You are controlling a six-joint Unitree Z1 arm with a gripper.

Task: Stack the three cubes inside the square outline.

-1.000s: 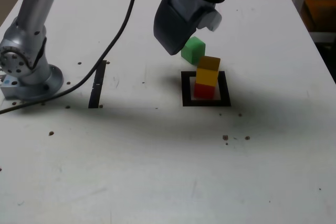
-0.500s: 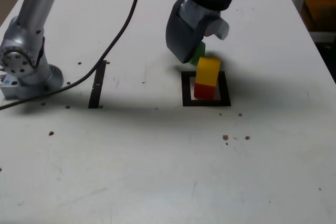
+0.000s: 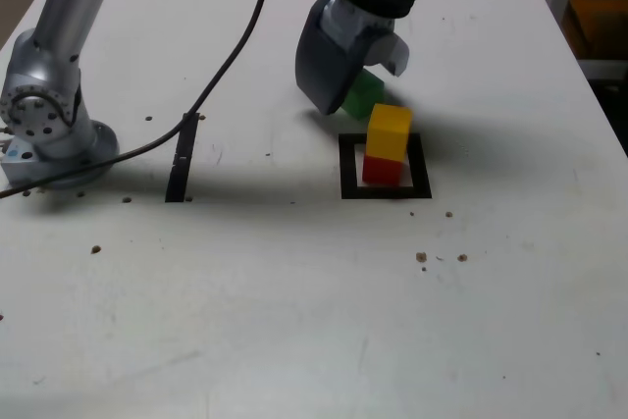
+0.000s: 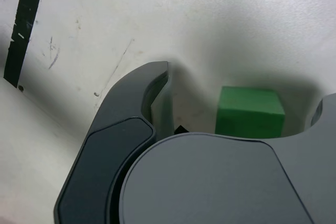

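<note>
A yellow cube (image 3: 390,131) sits on a red cube (image 3: 383,171) inside the square outline (image 3: 347,166). Just behind the outline, the green cube (image 3: 366,97) rests on the table, partly hidden by my gripper (image 3: 355,85). In the wrist view the green cube (image 4: 249,111) lies between the gripper's (image 4: 244,93) two dark fingers (image 4: 139,103). A gap shows beside the cube, so the gripper is open around it without gripping it.
A straight black strip (image 3: 180,159) lies on the white table at the exterior view's left, near the arm's base (image 3: 44,120). A black cable (image 3: 231,51) runs from the base across the table. Small dark specks (image 3: 422,257) dot the surface.
The gripper swung towards the exterior view's right, then came back and lower, so its fingers now sit around the green cube. The cubes have stayed in place.
</note>
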